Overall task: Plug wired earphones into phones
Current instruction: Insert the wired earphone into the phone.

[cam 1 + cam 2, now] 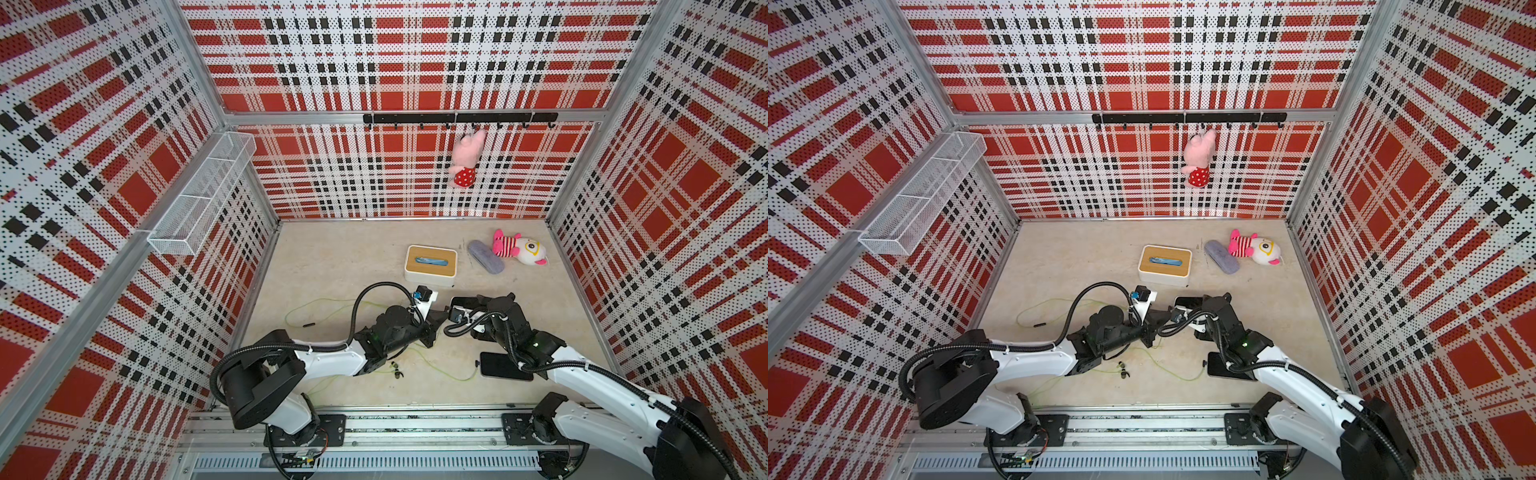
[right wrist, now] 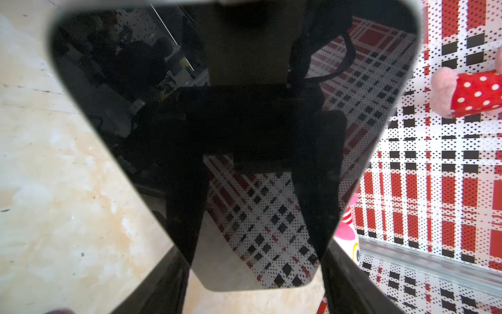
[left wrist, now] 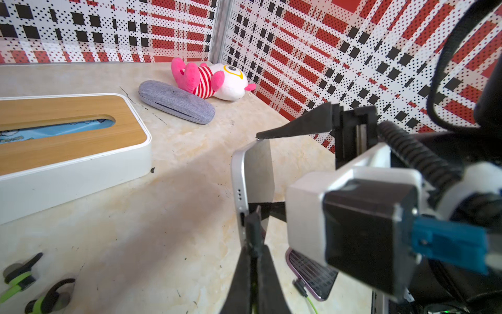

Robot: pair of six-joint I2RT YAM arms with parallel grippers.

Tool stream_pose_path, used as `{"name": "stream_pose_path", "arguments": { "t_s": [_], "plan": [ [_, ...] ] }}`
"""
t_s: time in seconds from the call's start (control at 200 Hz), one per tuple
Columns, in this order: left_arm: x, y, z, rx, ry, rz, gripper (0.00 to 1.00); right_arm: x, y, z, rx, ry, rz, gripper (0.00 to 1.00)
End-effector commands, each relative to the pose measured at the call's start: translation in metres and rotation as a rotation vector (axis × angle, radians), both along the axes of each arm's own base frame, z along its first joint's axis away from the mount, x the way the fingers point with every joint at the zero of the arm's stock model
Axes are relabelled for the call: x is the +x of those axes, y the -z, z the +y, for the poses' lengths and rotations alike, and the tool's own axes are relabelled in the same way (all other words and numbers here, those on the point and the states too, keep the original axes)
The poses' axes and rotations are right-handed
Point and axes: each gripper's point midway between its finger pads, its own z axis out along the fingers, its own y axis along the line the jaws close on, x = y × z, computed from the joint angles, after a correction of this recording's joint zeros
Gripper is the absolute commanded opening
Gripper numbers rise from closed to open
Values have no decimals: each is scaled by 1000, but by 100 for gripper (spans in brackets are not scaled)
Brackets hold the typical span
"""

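Between right gripper [image 2: 256, 255] jaws, glossy black silver-edged phone [image 2: 244, 122]; left gripper [image 3: 254, 252] tight around dark plug [image 3: 252, 228].

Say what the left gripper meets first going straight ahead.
Probably the light edge of the phone that the right gripper holds up. The plug pinched in the left gripper would touch first, though depth is unclear.
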Motion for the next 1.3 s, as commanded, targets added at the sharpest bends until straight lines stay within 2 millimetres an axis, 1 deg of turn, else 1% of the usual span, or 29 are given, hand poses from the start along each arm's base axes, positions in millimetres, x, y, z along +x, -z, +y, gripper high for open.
{"name": "stream_pose_path", "arguments": {
  "t_s": [0.0, 0.165, 0.286, 0.506, 0.661, 0.772, 0.987, 1.147, 1.293],
  "plan": [
    [5, -1, -3, 15, -15, -21, 0, 5, -21, 9, 51, -18, -75, 38],
    [6, -4, 0, 13, -32, -27, 0, 5, -17, 6, 36, -5, -72, 38],
    [7, -6, 5, 5, -53, -36, 0, 5, -18, 8, 45, -15, -74, 38],
    [7, -6, 5, -8, -55, -36, 0, 5, -16, 8, 40, -17, -69, 38],
    [7, -14, 13, -21, -79, -63, 0, 6, -14, 6, 32, -3, -69, 38],
    [6, -16, 11, -24, -76, -67, 0, 6, -15, 6, 37, 0, -73, 38],
    [1, -11, 3, 3, -59, -74, 0, 6, -18, 6, 37, -4, -73, 37],
    [8, -3, 7, 36, -104, -81, 0, 6, -18, 7, 41, -9, -74, 37],
    [10, -4, 9, 34, -117, -85, 0, 6, -17, 8, 41, -12, -73, 37]
  ]
}}
